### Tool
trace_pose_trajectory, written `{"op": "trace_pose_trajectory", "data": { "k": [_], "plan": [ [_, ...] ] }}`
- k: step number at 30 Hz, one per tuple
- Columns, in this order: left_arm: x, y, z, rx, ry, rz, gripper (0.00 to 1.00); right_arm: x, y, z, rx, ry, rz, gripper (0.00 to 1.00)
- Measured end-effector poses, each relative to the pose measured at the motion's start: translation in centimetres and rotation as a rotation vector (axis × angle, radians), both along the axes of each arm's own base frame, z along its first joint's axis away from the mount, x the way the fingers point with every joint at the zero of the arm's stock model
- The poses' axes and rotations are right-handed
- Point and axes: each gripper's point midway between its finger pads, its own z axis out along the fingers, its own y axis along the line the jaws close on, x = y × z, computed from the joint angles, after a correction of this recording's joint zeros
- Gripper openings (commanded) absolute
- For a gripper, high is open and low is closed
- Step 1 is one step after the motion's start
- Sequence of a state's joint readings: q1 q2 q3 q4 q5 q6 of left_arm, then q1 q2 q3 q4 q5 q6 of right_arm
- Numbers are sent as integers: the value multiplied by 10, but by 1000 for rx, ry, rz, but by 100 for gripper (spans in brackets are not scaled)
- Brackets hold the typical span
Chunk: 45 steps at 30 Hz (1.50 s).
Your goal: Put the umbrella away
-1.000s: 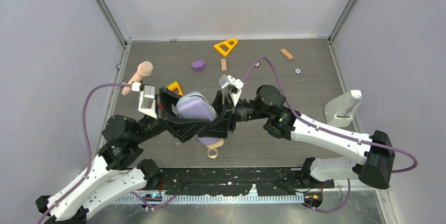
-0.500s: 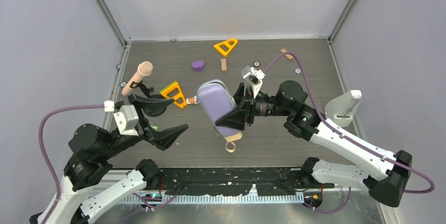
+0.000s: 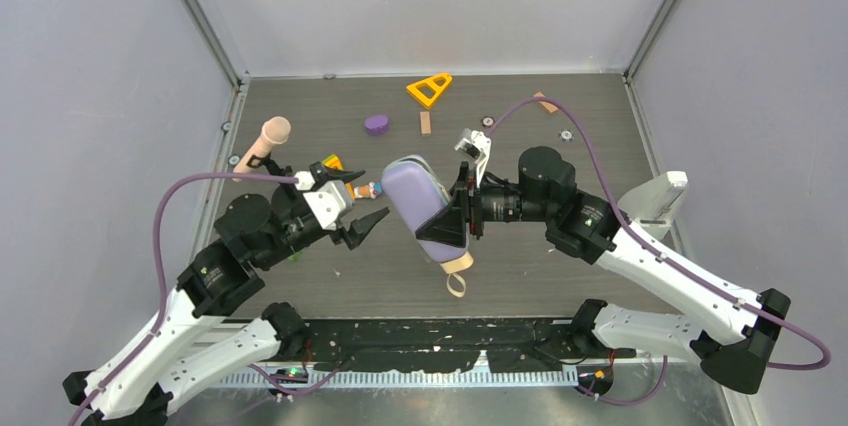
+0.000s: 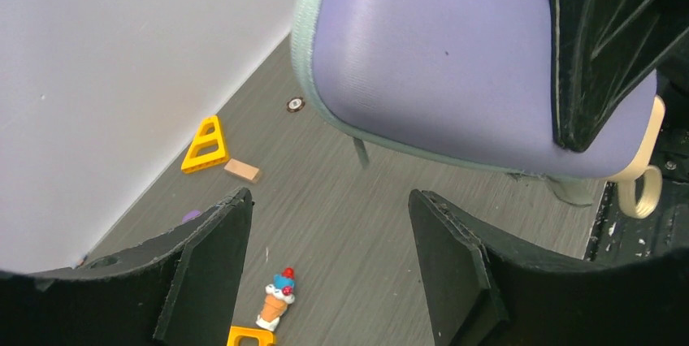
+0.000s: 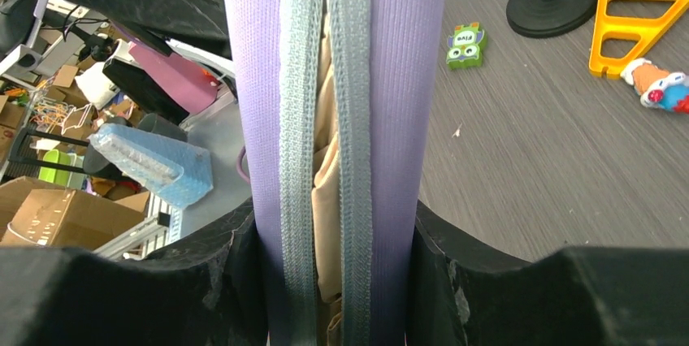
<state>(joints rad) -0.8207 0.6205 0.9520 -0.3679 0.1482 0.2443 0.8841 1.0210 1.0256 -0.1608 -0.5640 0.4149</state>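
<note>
My right gripper (image 3: 452, 221) is shut on the lavender case (image 3: 420, 208) and holds it tilted above the table. The case also fills the right wrist view (image 5: 252, 78), its grey zipper (image 5: 299, 118) gaping. The umbrella's beige fabric (image 5: 327, 192) shows inside the gap. Its tan handle with a wrist loop (image 3: 456, 277) hangs out of the case's near end and also shows in the left wrist view (image 4: 642, 188). My left gripper (image 3: 362, 208) is open and empty just left of the case (image 4: 455, 62); in the left wrist view its tips (image 4: 329, 269) frame an ice-cream toy on the table.
A pink-headed microphone (image 3: 262, 144) stands at the left. An orange triangle (image 3: 334, 163) and an ice-cream toy (image 4: 276, 301) lie by my left gripper. Another yellow triangle (image 3: 429, 88), a purple piece (image 3: 376, 124) and wood blocks (image 3: 425, 122) lie at the back. A white holder (image 3: 655, 204) stands right.
My left gripper let go of the case, swung away left, then came back toward it, open. My right gripper carried the case to the right and tilted it, the handle now lower.
</note>
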Motion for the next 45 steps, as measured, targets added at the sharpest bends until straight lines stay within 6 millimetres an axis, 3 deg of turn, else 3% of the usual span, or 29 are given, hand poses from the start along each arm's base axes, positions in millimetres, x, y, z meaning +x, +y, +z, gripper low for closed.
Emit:
{"op": "trace_pose_trajectory", "data": {
  "k": [4,15,25,32,35,45],
  "plan": [
    [4,-8,-9,11,-27,-15,68,-1,-3,5,-16,23,-11,6],
    [18,-25,-7,-51,-73,-15,53,-5,-6,0,-46,78,-14,6],
    [15,-31,-4,-84,-76,-43,36,-6,-6,1,-41,84,-12,6],
    [9,-36,-4,-81,-77,-87,19,-6,-5,2,-38,87,-8,6],
    [6,-38,-5,-79,-77,-114,1,-7,-5,2,-37,88,-6,6],
    [10,-36,-7,-60,-87,-84,0,-6,-6,-3,-54,91,-9,6]
  ]
}}
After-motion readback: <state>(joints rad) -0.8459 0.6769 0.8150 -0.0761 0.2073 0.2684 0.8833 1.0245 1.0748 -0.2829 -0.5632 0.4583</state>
